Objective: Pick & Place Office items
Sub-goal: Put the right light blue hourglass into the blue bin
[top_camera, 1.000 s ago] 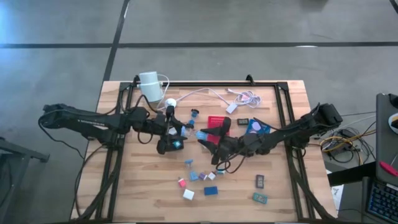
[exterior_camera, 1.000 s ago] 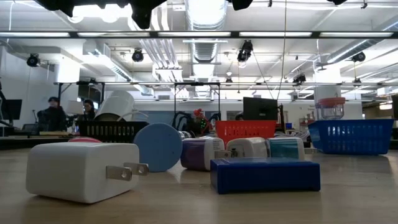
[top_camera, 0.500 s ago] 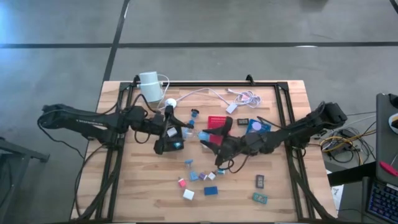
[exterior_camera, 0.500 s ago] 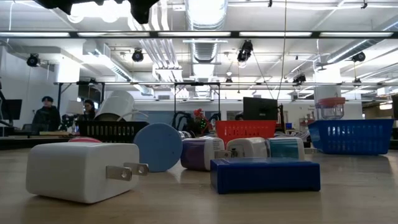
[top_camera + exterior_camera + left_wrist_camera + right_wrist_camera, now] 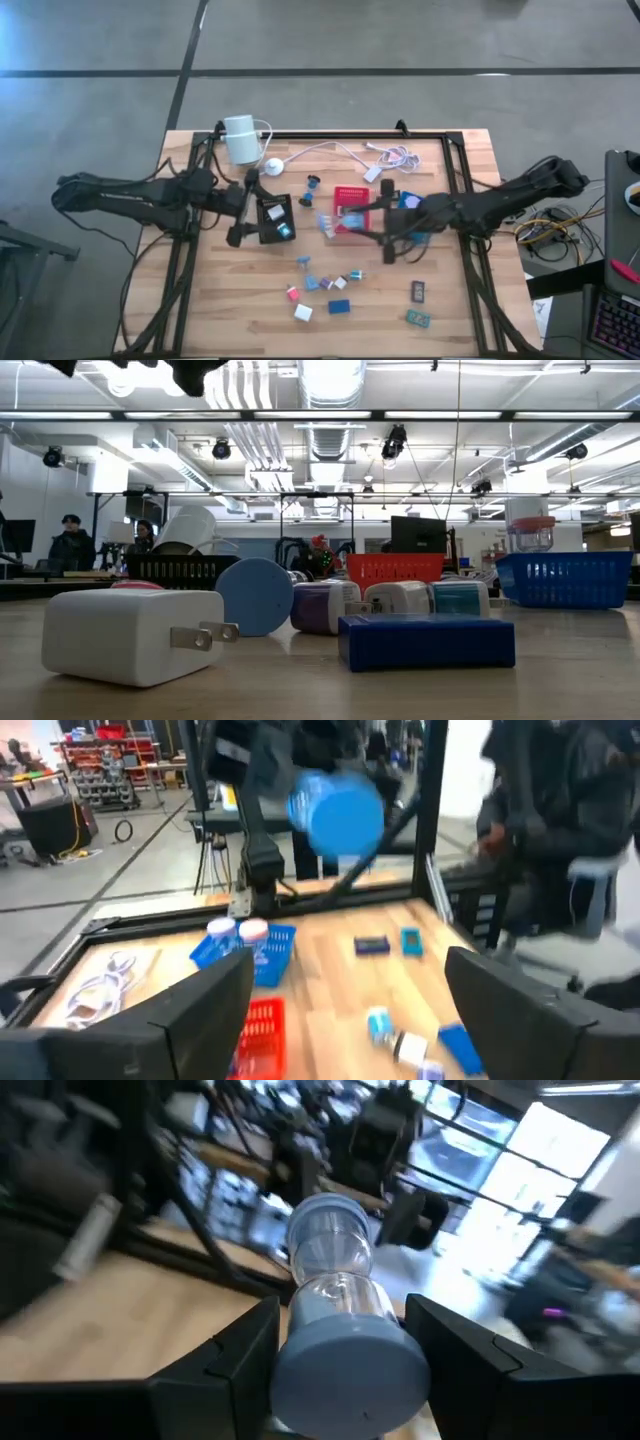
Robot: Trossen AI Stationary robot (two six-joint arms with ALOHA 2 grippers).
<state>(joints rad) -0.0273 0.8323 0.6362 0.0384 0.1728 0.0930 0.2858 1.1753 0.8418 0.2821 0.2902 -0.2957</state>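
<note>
1. Your right end effector (image 5: 328,224), at frame center, is clamped on a light-blue hourglass (image 5: 335,1295) beside the red tray (image 5: 351,197).
2. Your left end effector (image 5: 243,205) stands apart, empty, by the black tray (image 5: 274,219).
3. Loose office items (image 5: 322,285) lie on the tabletop (image 5: 230,300) at lower center.

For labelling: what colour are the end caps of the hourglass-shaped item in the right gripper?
Pale blue end caps; right wrist view shows it best.

The left wrist view is smeared: a blue disc (image 5: 336,810) at twelve o'clock has no sharp edge. In the right wrist view, a blue-capped hourglass (image 5: 335,1305) is cut off at six o'clock.
</note>
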